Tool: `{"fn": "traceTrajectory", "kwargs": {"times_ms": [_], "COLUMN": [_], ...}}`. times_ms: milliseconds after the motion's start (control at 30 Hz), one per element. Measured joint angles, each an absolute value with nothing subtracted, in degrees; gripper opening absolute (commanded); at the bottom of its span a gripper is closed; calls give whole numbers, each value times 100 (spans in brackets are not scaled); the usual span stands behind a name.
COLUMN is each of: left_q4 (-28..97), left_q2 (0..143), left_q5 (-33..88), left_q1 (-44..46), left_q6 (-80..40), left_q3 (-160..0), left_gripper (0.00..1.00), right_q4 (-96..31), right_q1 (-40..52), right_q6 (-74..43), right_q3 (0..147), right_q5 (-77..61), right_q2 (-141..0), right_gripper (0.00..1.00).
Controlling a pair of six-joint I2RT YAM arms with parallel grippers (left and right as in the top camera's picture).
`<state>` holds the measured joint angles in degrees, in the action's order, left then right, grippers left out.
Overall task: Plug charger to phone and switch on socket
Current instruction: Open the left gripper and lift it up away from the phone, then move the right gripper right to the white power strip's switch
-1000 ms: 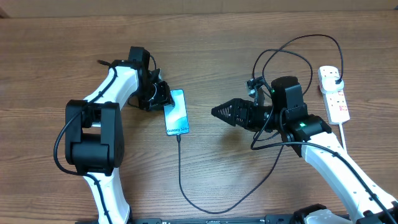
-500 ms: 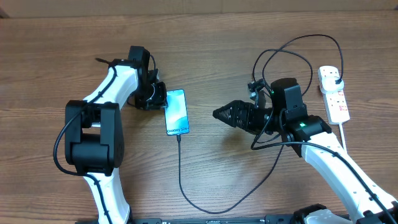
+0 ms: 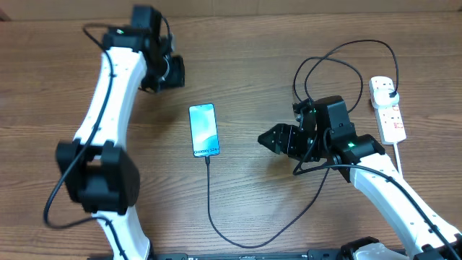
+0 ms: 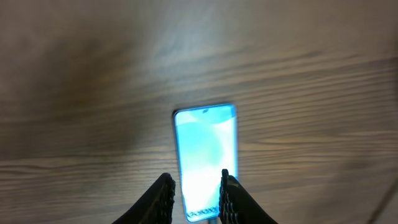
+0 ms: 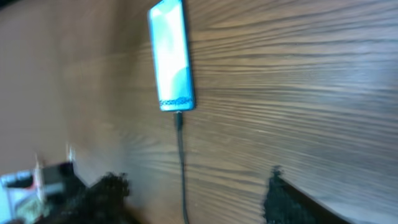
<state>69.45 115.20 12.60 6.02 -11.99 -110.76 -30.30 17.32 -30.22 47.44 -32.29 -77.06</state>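
The phone [image 3: 203, 130] lies screen up near the middle of the table [image 3: 245, 58], with the charger [image 3: 209, 202] tip in its 6 o'clock end. The cable loops round to the socket [image 3: 388, 112] at 3 o'clock. The left gripper [image 3: 175, 72], at 11 o'clock from the phone, is slightly parted and empty. The right gripper [image 3: 266, 139], at 3 o'clock, is released and holds nothing.

one phone [image 3: 204, 131], one charger [image 3: 208, 195], one socket [image 3: 388, 110], two robot arms [image 3: 108, 90] [image 3: 390, 189]
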Motion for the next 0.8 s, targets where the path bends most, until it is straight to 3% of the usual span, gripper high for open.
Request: {"fn": "traceTrajectory", "kwargs": {"times_ms": [33,100,233,333,533,600,733,800], "left_q4": [7039,7170,7234,7231,7255,7279,7365,7413], "left_q2": [11391,11111,10497,10053,9581,9566,9574,9574], "left_q5": [1269,1337,1463,1500,1542,1549,1566,1566], "left_q1": [602,602,602,602,602,602,602,602], "left_q6": [-1192,-1181,-1170,-1127,-1135,-1116,-1135,-1140], "left_q3": [-11257,-11601,-11996,-12077,-12101,-12101,-12101,-12101], "left_gripper": [28,28,35,57,73,86,100,100], "right_q4": [-3107,-3280,-3804,-4237,-5122,-5330,-5433,-5408], "right_q1": [1732,1728,1625,1406,661,292,-482,-882], "right_q6": [-3006,-3002,-2976,-2799,-2281,-2235,-2193,-2185], "right_q3": [4744,4744,4768,4886,5660,5970,6351,6445], "right_q5": [-3135,-2961,-2626,-2469,-2211,-2150,-2093,-2091], "right_q2": [-7706,-7706,-7706,-7701,-7463,-7363,-7290,-7290], "right_gripper": [48,43,42,42,4,4,4,4]}}
